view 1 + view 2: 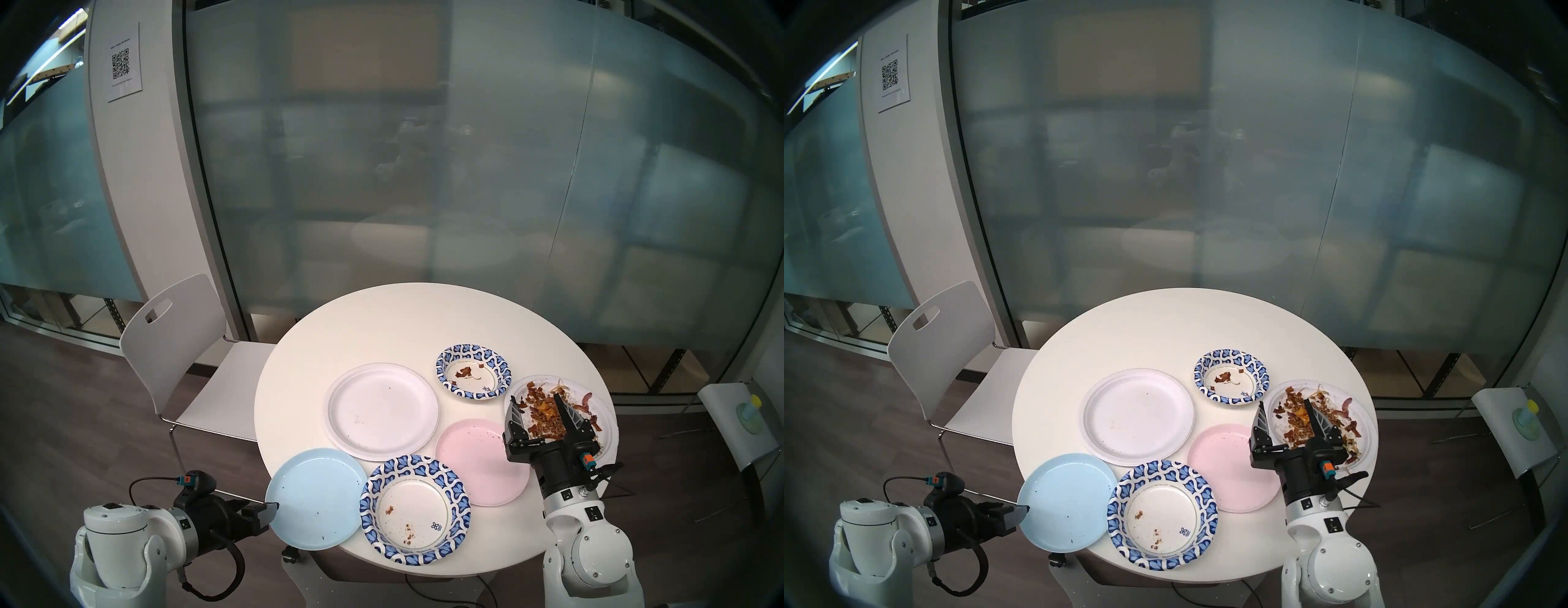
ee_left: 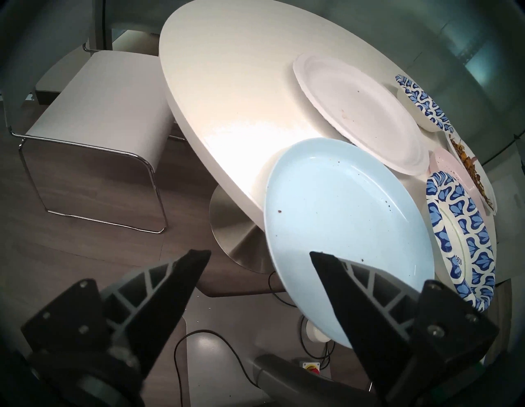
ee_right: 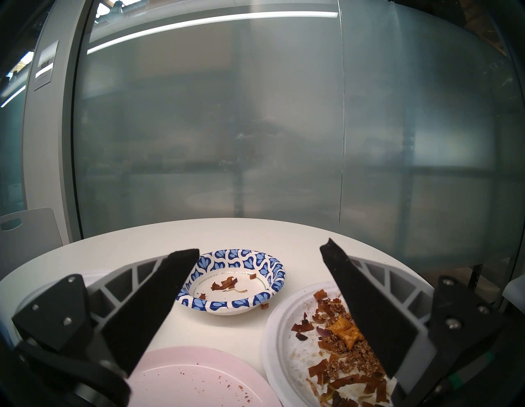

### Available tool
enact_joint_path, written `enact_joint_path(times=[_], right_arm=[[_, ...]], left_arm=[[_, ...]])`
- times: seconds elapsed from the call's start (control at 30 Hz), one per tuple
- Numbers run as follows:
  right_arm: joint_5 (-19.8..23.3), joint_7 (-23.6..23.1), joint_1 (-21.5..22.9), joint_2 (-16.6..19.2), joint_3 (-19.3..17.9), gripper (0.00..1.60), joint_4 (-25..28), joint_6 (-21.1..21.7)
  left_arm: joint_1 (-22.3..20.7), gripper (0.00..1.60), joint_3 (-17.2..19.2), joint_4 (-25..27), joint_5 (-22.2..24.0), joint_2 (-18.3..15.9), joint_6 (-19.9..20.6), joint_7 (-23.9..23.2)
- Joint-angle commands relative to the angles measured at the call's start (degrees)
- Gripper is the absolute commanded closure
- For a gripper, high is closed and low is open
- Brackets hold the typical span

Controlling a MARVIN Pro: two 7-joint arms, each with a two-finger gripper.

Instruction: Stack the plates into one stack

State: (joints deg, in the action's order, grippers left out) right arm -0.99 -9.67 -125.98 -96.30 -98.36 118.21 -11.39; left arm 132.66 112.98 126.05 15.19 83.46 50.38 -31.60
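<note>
Your left hand (image 2: 260, 253) is open at the near left edge of the tabletop (image 1: 382, 314), one finger over the pale blue plate (image 1: 316, 499) and the other below its rim, nothing clamped. That plate overhangs the edge, so its rim is the natural place to pinch. It looks light and smooth, probably slippery; take a deep bite on the rim and keep it level, or it may swing in the grip.

Your right hand (image 1: 541, 409) is open too, hovering level above the dirty white plate (image 3: 281, 335), holding nothing. The food scraps (image 3: 341, 341) on it will likely spill if you tilt it.

Nothing is stacked yet. The clean white plate (image 1: 382, 409) lies in the middle, the pink plate (image 1: 479, 463) to its right, the patterned plate (image 1: 415, 509) at the near edge just beside the blue one, and the small patterned bowl (image 1: 473, 371) farther back. The white plates look like thin paper and will probably bend, so they are better left as the base.
</note>
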Motion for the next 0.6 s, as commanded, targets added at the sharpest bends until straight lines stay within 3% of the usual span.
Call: enact_joint_path(times=[0.0,0.43,0.57], right_arm=[[0.03,0.01,0.10,-0.02,0.04,0.00,1.23,-0.21],[0.03,0.01,0.10,-0.02,0.04,0.00,1.22,-0.21],[0.03,0.01,0.10,-0.02,0.04,0.00,1.22,-0.21]], left_arm=[[0.22,0.18,-0.69,0.77,-0.75,0.73,-0.83,1.00],[0.53,0.24,-3.25,1.17,-2.26,2.39,-1.66,3.05],[0.35,0.43,-3.84,1.31,-2.45,3.22,-1.90,3.73]])
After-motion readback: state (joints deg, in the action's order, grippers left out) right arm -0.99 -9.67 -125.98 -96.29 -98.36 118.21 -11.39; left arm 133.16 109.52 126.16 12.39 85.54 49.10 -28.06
